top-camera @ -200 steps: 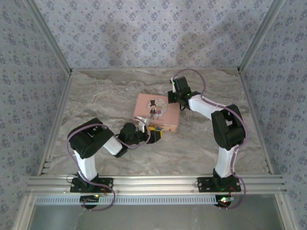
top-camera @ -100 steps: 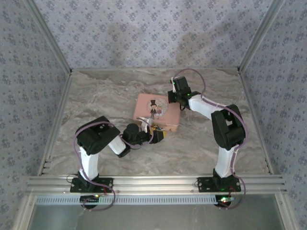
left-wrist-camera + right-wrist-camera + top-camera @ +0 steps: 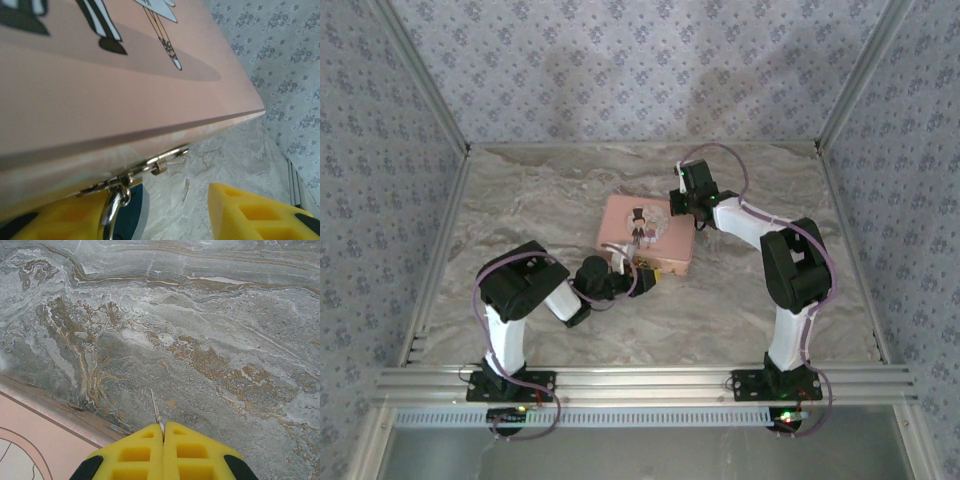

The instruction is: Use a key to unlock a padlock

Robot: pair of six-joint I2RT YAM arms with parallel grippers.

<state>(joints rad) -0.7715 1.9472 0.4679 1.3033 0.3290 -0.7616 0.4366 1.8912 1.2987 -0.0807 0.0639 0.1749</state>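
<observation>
Since a second ago my left arm [image 3: 520, 290] had raised its elbow and drawn my left fingers [image 3: 648, 277] in against the near edge of the pink tin [image 3: 645, 232]; my right arm [image 3: 790, 270] had not shifted. My left fingers stood apart, clamped on nothing. The one padlock [image 3: 133, 209] sat between them, its shackle [image 3: 112, 206] hanging from the hasp [image 3: 150, 165] on the tin's front wall, close by one finger and well off the other. My right fingers [image 3: 164, 433] were pressed together on the one key [image 3: 155, 407], whose thin blade stuck out over bare tabletop [image 3: 210, 340] just beyond the tin's far corner. Open marble lay right of the tin and toward the back wall [image 3: 640, 70]; the frame rails [image 3: 438, 250] closed both sides. I counted one tin, one padlock, one key and two arms.
</observation>
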